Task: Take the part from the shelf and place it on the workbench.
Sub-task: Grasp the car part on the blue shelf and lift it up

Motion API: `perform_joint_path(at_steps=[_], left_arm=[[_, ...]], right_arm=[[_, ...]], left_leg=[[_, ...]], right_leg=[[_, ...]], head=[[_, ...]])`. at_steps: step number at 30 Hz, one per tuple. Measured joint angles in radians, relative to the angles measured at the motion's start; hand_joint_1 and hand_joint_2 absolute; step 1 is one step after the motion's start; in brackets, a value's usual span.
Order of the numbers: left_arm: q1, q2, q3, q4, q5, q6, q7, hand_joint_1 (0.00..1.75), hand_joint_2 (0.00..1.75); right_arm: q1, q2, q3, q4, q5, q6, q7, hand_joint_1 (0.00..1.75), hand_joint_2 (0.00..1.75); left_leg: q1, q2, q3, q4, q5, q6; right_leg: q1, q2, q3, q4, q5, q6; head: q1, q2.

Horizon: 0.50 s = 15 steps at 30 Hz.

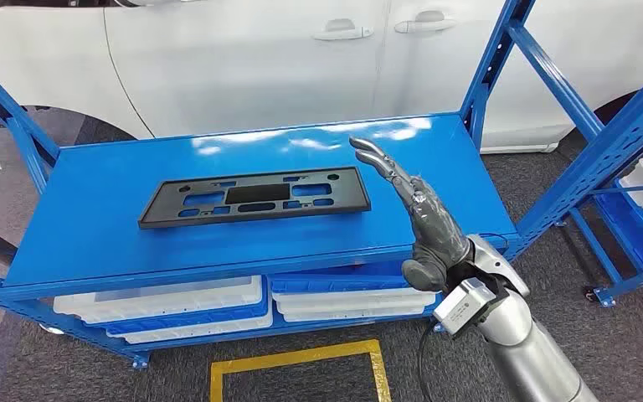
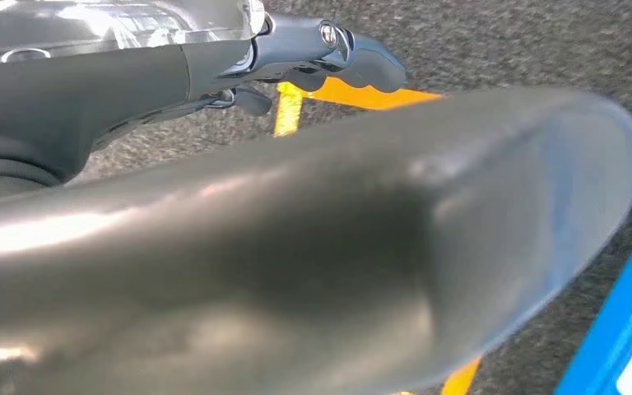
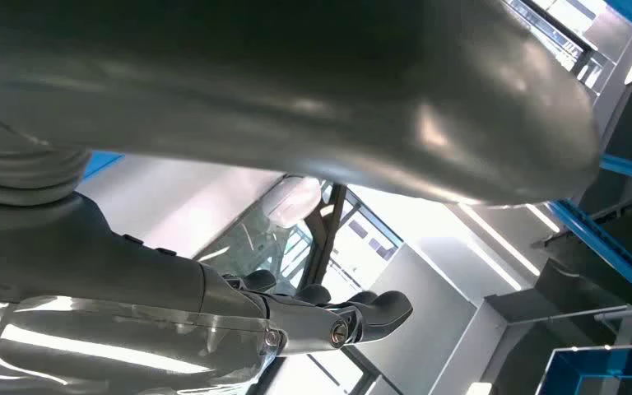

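Observation:
A flat black plastic part, long with several cut-outs, lies on the blue top shelf near its middle. My right hand is raised at the shelf's front right, fingers stretched out and apart, pointing up toward the far edge, holding nothing. It stands just right of the part's right end, not touching it. In the right wrist view the right hand shows a thick thumb and dark fingers against the ceiling. My left hand hangs over grey carpet, its fingers extended, with nothing in it.
White trays and blue-white trays sit on the lower shelf. A white car stands behind the rack. Another blue rack rises at the right. Yellow floor tape marks the carpet in front.

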State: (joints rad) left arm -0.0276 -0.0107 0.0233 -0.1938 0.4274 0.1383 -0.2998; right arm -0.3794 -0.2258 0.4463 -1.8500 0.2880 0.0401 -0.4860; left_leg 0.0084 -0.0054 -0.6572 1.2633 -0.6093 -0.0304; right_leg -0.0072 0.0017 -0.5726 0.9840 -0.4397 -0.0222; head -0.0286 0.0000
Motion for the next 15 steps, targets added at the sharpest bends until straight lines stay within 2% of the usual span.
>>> perform_joint_path(at_steps=[2,3,4,5,6,7,8,9,12,14,15], left_arm=[[0.002,0.000,0.000,0.000,-0.001,0.000,0.000,0.00,0.00],[0.003,0.001,0.000,0.000,-0.002,0.000,0.000,0.00,0.00],[0.005,0.001,0.000,0.000,-0.004,0.000,0.000,0.00,0.00],[0.006,0.002,0.000,0.000,-0.005,0.000,-0.001,0.00,0.00],[0.006,0.002,0.000,0.001,-0.005,0.000,0.000,0.00,0.00],[0.005,0.003,0.000,0.001,-0.006,0.000,-0.001,0.00,0.00],[0.004,0.003,0.000,0.001,-0.006,0.001,-0.001,0.00,0.00],[0.003,0.003,0.000,0.002,-0.006,0.001,-0.001,0.00,0.00],[0.003,0.003,0.000,0.002,-0.006,0.002,-0.001,0.00,0.00],[0.004,0.003,0.000,0.002,-0.006,0.002,-0.002,0.00,0.00],[0.003,0.003,0.000,0.002,-0.006,0.002,-0.003,0.00,0.00]], right_arm=[[0.005,0.000,0.000,0.002,0.000,-0.001,-0.002,0.00,0.00],[0.010,0.000,0.000,0.004,0.000,-0.002,-0.005,0.00,0.00],[0.015,0.000,0.000,0.005,0.000,-0.004,-0.008,0.00,0.00],[0.020,0.000,0.000,0.005,0.000,-0.006,-0.013,0.00,0.00],[0.025,0.000,0.000,0.005,0.000,-0.009,-0.018,0.00,0.00],[0.030,0.000,0.000,0.005,0.001,-0.011,-0.022,0.00,0.00],[0.036,-0.001,0.000,0.006,0.001,-0.013,-0.026,0.00,0.00],[0.041,-0.001,0.000,0.006,0.000,-0.014,-0.029,0.00,0.00],[0.046,-0.002,0.000,0.011,-0.019,-0.002,-0.034,0.00,0.00],[0.042,-0.003,0.000,0.015,-0.039,0.010,-0.035,0.00,0.00],[0.040,-0.005,0.000,0.018,-0.049,0.016,-0.034,0.00,0.00]], left_leg=[[0.002,0.000,-0.027,0.028,0.011,-0.002],[0.003,0.000,-0.042,0.030,0.034,-0.003],[0.004,0.000,-0.036,-0.010,0.076,-0.003],[0.004,0.000,-0.013,-0.080,0.127,-0.001],[0.002,0.000,0.015,-0.151,0.165,0.003],[0.001,0.000,0.039,-0.209,0.186,0.009],[-0.002,-0.001,0.054,-0.243,0.191,0.016],[-0.004,-0.001,0.060,-0.255,0.184,0.024],[-0.002,-0.001,0.073,-0.265,0.175,0.045],[0.000,0.000,0.083,-0.268,0.172,0.054],[-0.001,0.000,0.085,-0.268,0.170,0.057]], right_leg=[[0.000,0.001,0.008,0.000,-0.007,0.001],[-0.001,0.002,0.018,0.001,-0.014,0.002],[-0.001,0.003,0.029,0.001,-0.022,0.004],[-0.001,0.004,0.041,0.001,-0.030,0.006],[0.000,0.004,0.051,0.001,-0.039,0.011],[0.001,0.005,0.058,0.002,-0.046,0.016],[0.003,0.005,0.062,0.001,-0.052,0.021],[0.004,0.006,0.063,0.003,-0.054,0.028],[0.001,0.005,0.064,0.023,-0.061,0.044],[-0.001,0.004,0.043,0.071,-0.086,0.051],[-0.002,0.003,0.015,0.121,-0.108,0.054]], head=[[0.000,0.000],[0.000,0.000],[0.000,0.000],[0.000,0.000],[0.000,0.000],[0.000,0.000],[0.001,0.000],[0.002,0.000],[0.004,0.000],[0.005,0.000],[0.006,0.000]])
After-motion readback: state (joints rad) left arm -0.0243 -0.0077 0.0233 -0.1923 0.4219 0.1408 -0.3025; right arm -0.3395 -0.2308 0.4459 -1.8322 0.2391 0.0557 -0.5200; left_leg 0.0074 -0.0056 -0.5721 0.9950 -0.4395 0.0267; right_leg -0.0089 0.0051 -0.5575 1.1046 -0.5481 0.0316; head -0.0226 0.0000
